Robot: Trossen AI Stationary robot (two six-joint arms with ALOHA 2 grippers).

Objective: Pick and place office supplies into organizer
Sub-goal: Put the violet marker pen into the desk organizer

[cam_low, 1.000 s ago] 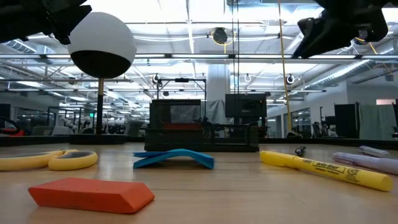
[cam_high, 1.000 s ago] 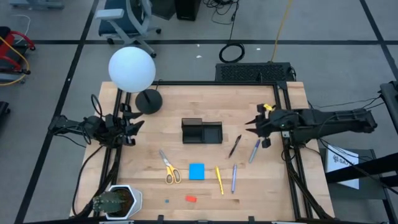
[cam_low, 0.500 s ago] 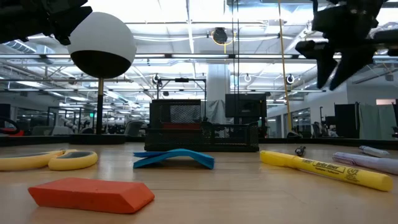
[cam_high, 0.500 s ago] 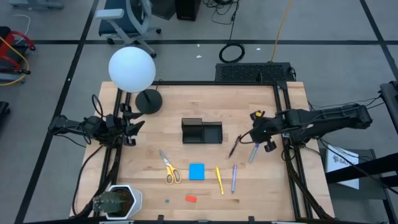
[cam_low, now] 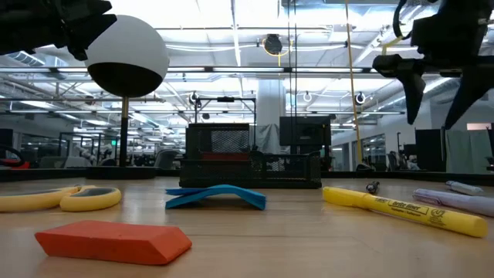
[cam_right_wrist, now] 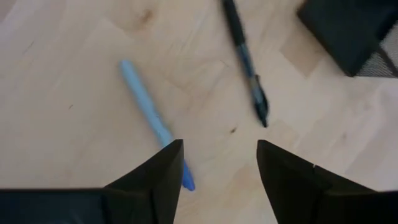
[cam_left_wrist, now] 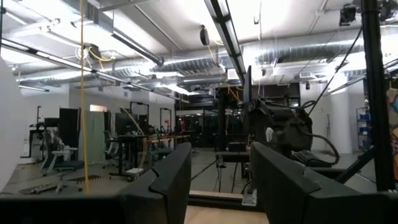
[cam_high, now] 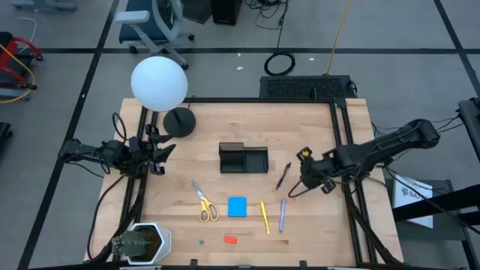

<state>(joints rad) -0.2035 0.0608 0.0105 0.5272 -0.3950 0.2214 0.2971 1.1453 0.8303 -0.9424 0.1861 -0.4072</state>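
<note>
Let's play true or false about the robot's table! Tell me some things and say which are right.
1. The right gripper is open above the blue pen. True.
2. The scissors are in the organizer. False: they lie on the table.
3. The left gripper holds the eraser. False: it holds nothing, off at the table's left edge.
4. The note pad lies between the scissors and the yellow highlighter. True.
</note>
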